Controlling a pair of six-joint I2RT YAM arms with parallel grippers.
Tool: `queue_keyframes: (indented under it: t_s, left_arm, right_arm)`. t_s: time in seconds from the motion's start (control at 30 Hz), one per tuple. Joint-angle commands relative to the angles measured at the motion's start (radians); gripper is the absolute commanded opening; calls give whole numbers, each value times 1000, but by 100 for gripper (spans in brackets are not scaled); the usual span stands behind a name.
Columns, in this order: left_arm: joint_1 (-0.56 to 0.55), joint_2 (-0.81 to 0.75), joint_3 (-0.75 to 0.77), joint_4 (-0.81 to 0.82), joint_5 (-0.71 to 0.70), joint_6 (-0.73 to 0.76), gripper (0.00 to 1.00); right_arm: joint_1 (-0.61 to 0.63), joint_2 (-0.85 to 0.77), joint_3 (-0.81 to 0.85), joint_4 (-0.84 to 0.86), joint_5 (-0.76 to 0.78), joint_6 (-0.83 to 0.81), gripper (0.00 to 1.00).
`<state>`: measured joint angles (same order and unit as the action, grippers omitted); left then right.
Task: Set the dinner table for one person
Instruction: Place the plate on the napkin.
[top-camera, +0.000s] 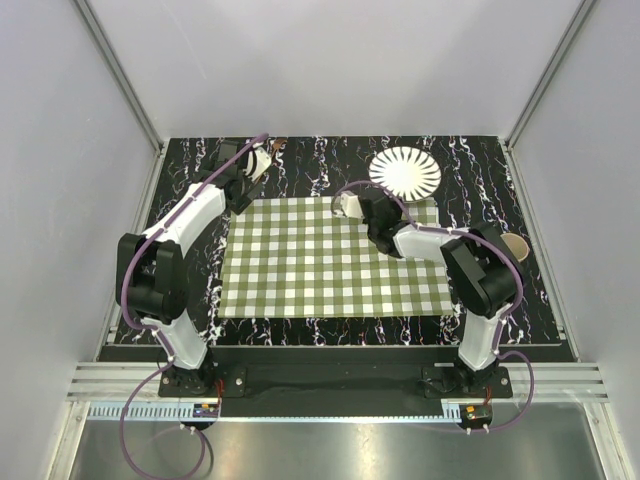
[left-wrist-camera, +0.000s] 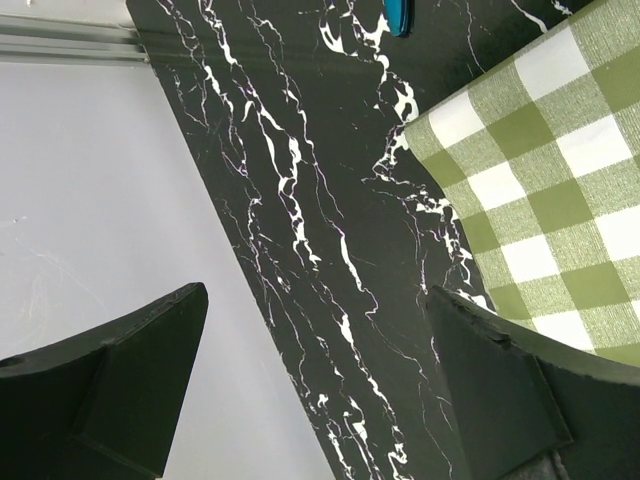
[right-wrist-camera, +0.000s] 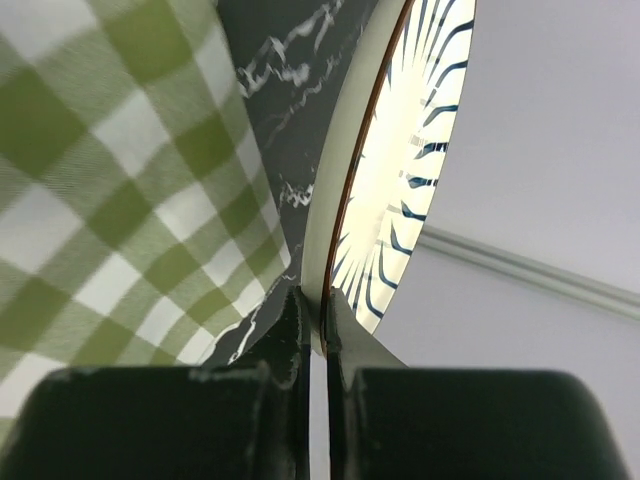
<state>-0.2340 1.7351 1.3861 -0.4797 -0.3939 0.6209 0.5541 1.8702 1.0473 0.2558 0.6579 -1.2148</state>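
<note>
Left gripper (left-wrist-camera: 318, 385) hangs over the far left part of the table (top-camera: 300, 160), jaws wide apart, nothing held. Table runs full width beneath both arms; checked cloth (top-camera: 330, 260) lies on its middle. Right gripper (right-wrist-camera: 322, 325) is pinched tight on the rim of the striped plate (top-camera: 405, 172), by the cloth's far right corner. Tan cup (top-camera: 514, 247) near right edge.

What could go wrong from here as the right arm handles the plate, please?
The right gripper pinches only the thin rim of the plate, so the plate could slip or pivot. Dragged low, it may ruck the checked cloth edge beside it. What looks like a tan cup sits close behind the right arm's elbow and could be knocked.
</note>
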Motion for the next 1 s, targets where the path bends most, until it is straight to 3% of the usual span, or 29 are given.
queue_keyframes:
  t_s: [0.0,0.4,0.7,0.97]
  left_arm:
    - [-1,-55,11,49,-16,11,99]
    - [-1,-36,47,59,-29,30,99]
    - [-1,-37,76,61,-31,36,99]
    - [-1,-40,80,67,-30,40,99]
  right_arm:
    - [55,-109,-1,111,37,12,0]
    - [228,-114,25,-19,46,133,0]
    - [378,-121,-1,-20,23,147,0]
    - [523,-125,36,-141,14,261,0]
